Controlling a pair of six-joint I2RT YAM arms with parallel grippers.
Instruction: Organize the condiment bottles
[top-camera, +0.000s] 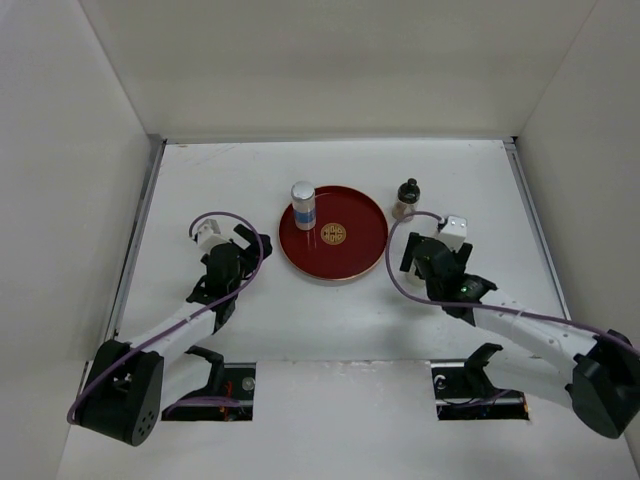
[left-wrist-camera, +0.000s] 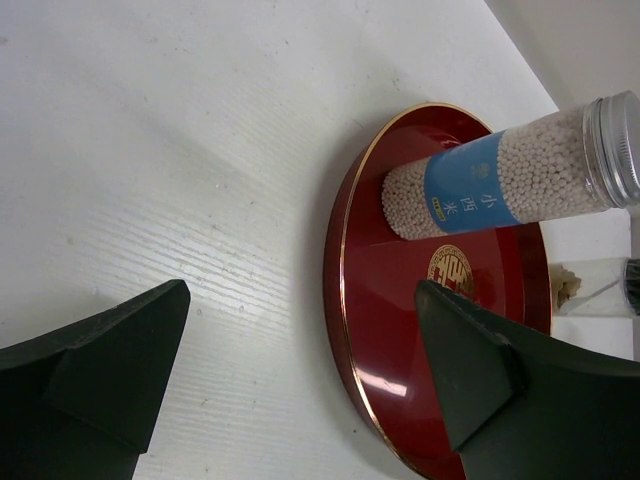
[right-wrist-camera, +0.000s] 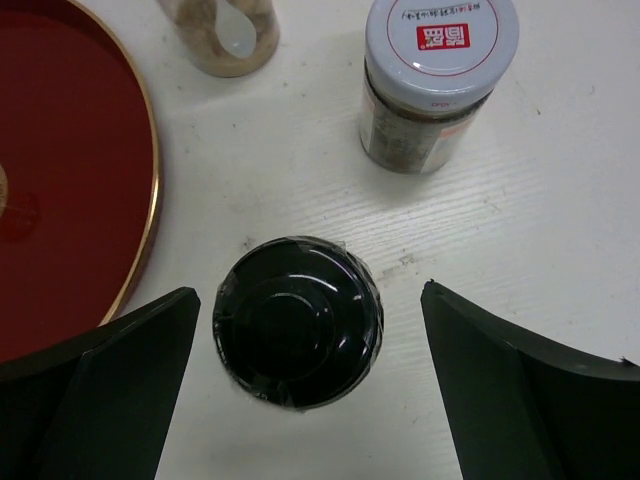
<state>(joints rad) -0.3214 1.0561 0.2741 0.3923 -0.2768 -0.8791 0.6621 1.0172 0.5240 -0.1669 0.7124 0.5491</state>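
Observation:
A blue-banded bottle (top-camera: 303, 205) of white beads with a silver cap stands on the left part of the red plate (top-camera: 345, 262); the left wrist view also shows this bottle (left-wrist-camera: 480, 187). A black-capped bottle (top-camera: 407, 198) with brownish contents stands just right of the plate. In the right wrist view a pale-lidded, dark-bodied bottle (right-wrist-camera: 438, 82) stands on the table beside a brownish bottle (right-wrist-camera: 225, 38). My right gripper (right-wrist-camera: 308, 300) is open, with a black round cap (right-wrist-camera: 298, 322) between its fingers, untouched. My left gripper (left-wrist-camera: 302, 290) is open and holds nothing beside the plate's left rim.
White walls close in the table on the left, back and right. The plate's gold rim (left-wrist-camera: 343, 300) runs between my left fingers. The right arm (top-camera: 520, 325) stretches from the near right corner toward the bottles.

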